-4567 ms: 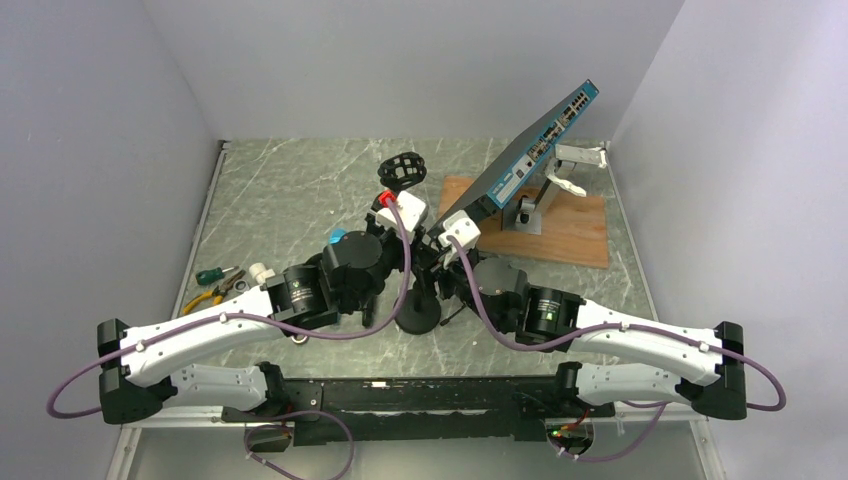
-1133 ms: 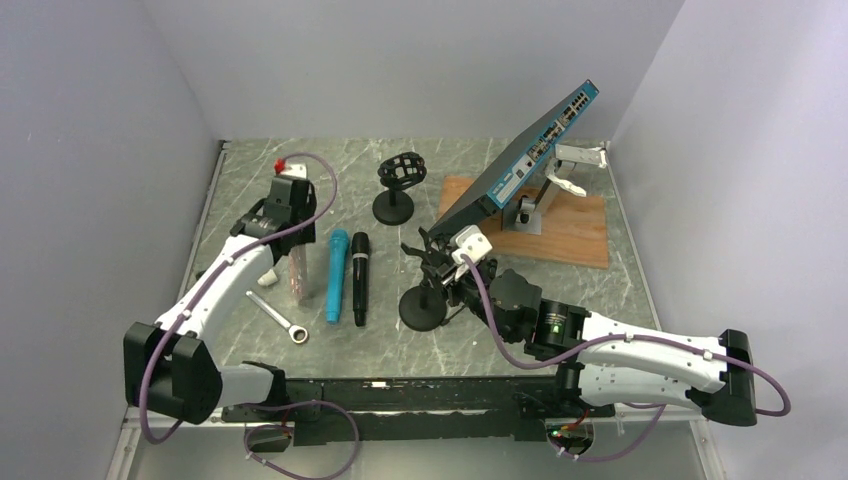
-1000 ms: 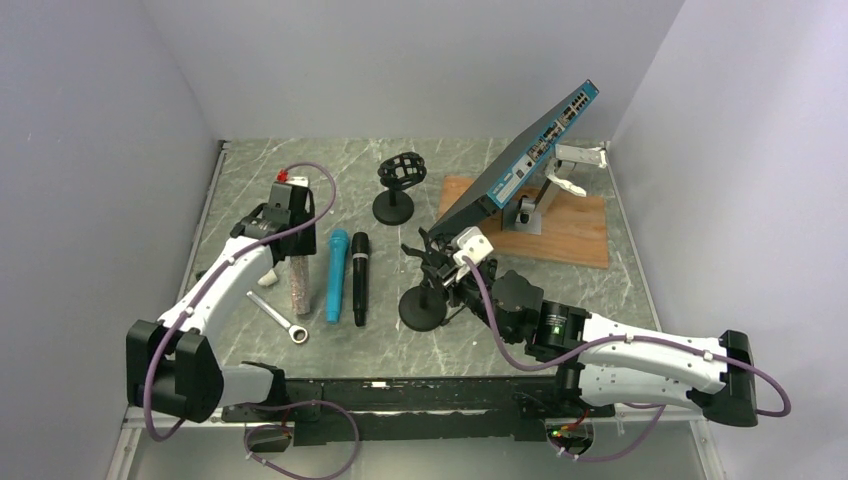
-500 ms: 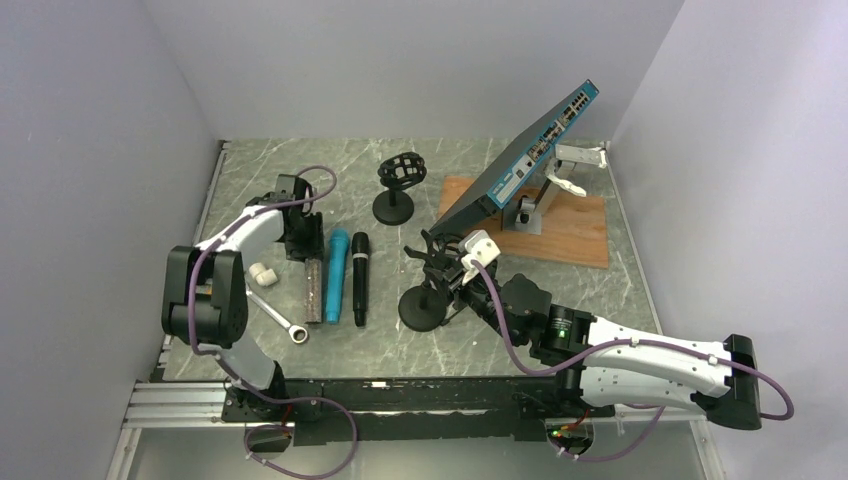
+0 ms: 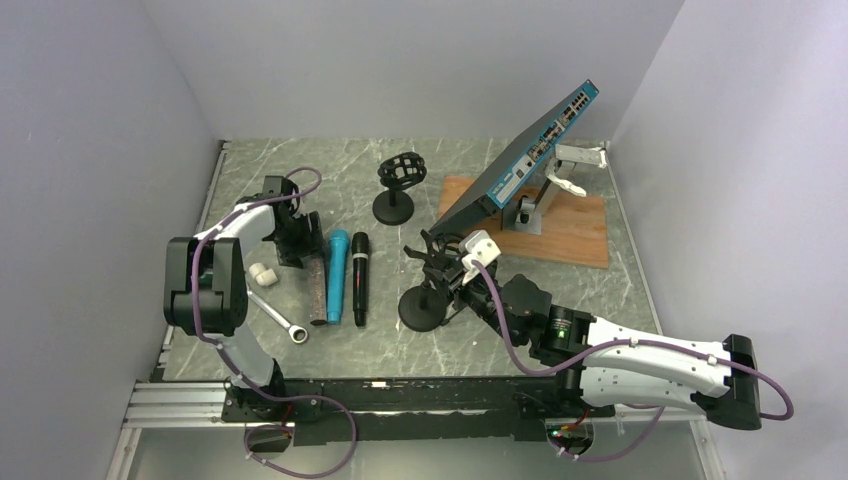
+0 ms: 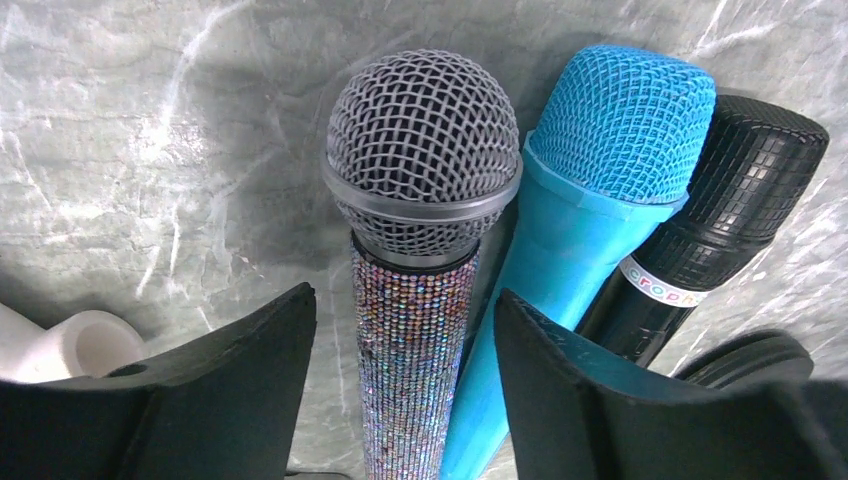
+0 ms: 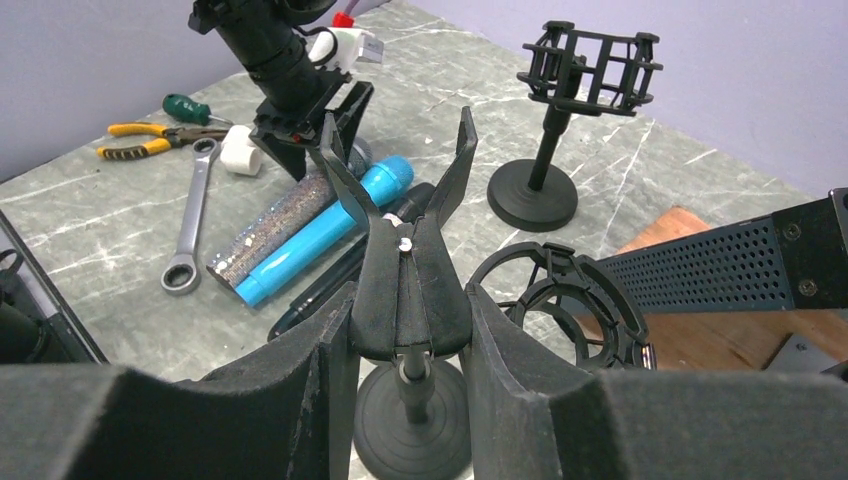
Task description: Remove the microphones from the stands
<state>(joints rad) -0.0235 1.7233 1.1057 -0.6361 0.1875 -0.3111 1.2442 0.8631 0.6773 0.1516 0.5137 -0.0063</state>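
The glitter-handled microphone (image 6: 415,290) with a grey mesh head lies flat on the table (image 5: 440,165), off the stand; it also shows in the top view (image 5: 317,290). My left gripper (image 6: 405,340) is open and straddles its handle without touching it, over the head end in the top view (image 5: 297,240). The black stand (image 5: 420,308) has an empty forked clip (image 7: 405,290). My right gripper (image 7: 405,330) is shut on that clip from both sides and shows near the table's middle in the top view (image 5: 447,268).
A blue microphone (image 5: 338,275) and a black one (image 5: 359,280) lie right beside the glitter one. A wrench (image 5: 278,317) and white fittings (image 5: 262,275) are to the left. A shock-mount stand (image 5: 397,185) and a tilted network switch (image 5: 520,160) on a wooden board (image 5: 570,235) stand behind.
My left gripper carried the glitter microphone away to the left, laid it flat beside the blue one and opened. My right gripper stayed on the stand clip.
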